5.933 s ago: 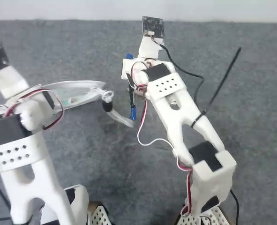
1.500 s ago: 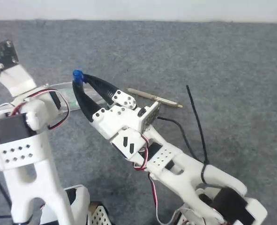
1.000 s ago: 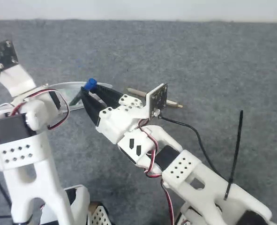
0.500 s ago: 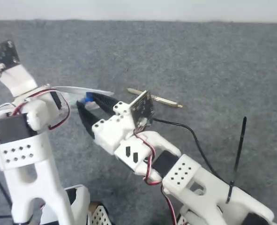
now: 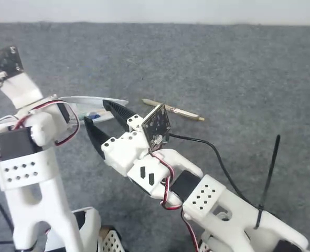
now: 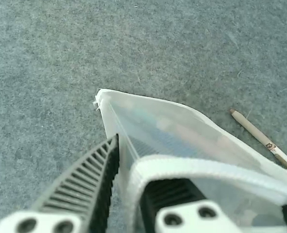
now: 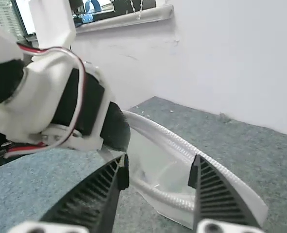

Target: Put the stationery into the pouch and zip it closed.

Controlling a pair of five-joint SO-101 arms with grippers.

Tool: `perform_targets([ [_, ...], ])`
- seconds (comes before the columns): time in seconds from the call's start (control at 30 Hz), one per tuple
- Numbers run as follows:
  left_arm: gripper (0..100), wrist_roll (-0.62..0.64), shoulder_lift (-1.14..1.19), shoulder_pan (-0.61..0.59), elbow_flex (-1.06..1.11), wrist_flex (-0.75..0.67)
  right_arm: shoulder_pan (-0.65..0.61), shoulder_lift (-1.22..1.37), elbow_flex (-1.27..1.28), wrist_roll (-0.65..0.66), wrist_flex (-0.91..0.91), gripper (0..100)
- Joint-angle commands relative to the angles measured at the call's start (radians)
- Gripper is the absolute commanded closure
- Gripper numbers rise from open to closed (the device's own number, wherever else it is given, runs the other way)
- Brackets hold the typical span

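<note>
A translucent white pouch (image 5: 86, 100) hangs open above the grey carpet, with my left gripper (image 6: 128, 160) shut on its rim (image 6: 192, 167). A blue pen (image 5: 94, 115) lies inside the pouch. My right gripper (image 5: 95, 111) stands open at the pouch mouth, one black finger on each side of the pen's end. In the right wrist view the right gripper (image 7: 160, 162) frames the pouch opening (image 7: 177, 179), and nothing is between its fingers. A wooden pencil (image 5: 173, 110) lies on the carpet just beyond the pouch, also seen as the pencil (image 6: 264, 143) in the left wrist view.
Grey carpet (image 5: 238, 68) covers the table, with open room to the right and at the back. The left arm's body (image 7: 60, 102) stands close beside my right gripper. A black cable tie (image 5: 270, 168) sticks up from the right arm.
My right gripper brought the blue pen into the pouch mouth and opened, letting it go. The left arm kept the pouch held still.
</note>
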Motion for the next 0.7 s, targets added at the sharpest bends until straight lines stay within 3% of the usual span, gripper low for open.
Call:
perform_targets([
  [0.0, 99, 0.009, 0.000, -0.003, -0.008, -0.046, 0.082, -0.042, -0.098, 0.008, 0.154, 80.3],
  [0.23, 99, 0.008, 0.000, -0.009, -0.008, -0.046, 0.220, -0.084, -0.249, 0.012, 0.432, 80.1],
  [0.67, 99, 0.009, -0.002, -0.169, -0.007, -0.060, 0.381, -0.081, -0.410, 0.126, 0.636, 80.5],
])
